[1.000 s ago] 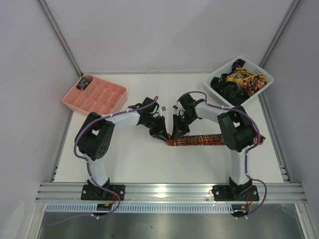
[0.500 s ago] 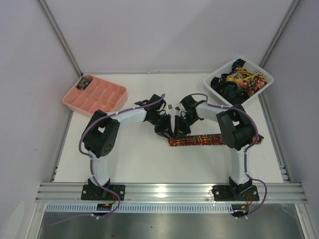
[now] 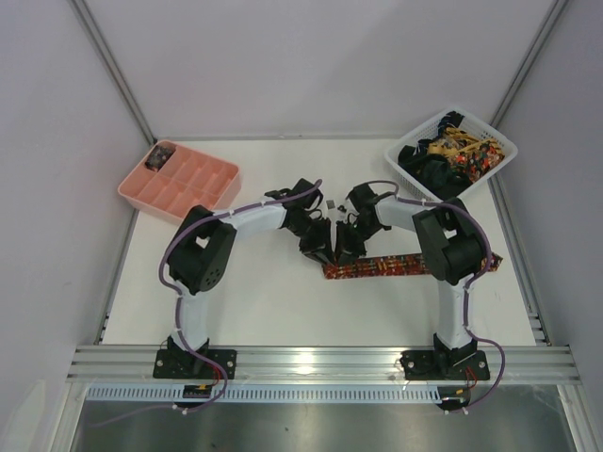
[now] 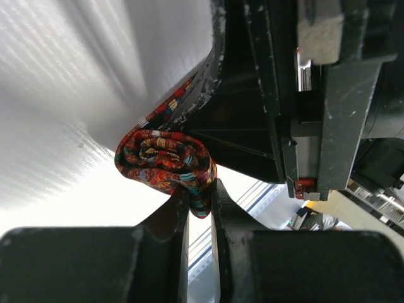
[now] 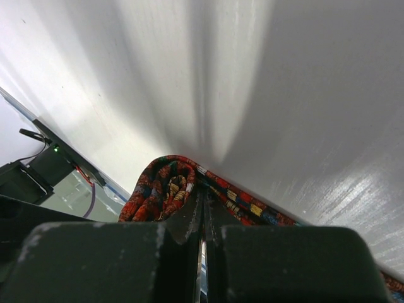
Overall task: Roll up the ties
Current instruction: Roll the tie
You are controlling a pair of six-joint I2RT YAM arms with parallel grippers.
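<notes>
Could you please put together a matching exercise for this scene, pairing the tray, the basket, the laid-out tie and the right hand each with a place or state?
Things:
1. pink tray
2. white basket
3. patterned tie
4. right hand

Places or states:
A. far right
B. rolled at one end, the rest lying flat
C. far left
D. shut on the rolled end

Pairs: 1-C, 2-A, 3-B, 4-D

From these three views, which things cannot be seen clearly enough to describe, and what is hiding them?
- Top view: the rolled end of the tie, covered by the left gripper and the right gripper.
- Right wrist view: whether the right gripper pinches fabric; its own shut fingers cover the contact.
- Top view: the basket contents, too small and tangled to count.
- Top view: the dark item in the pink tray, too small to identify.
</notes>
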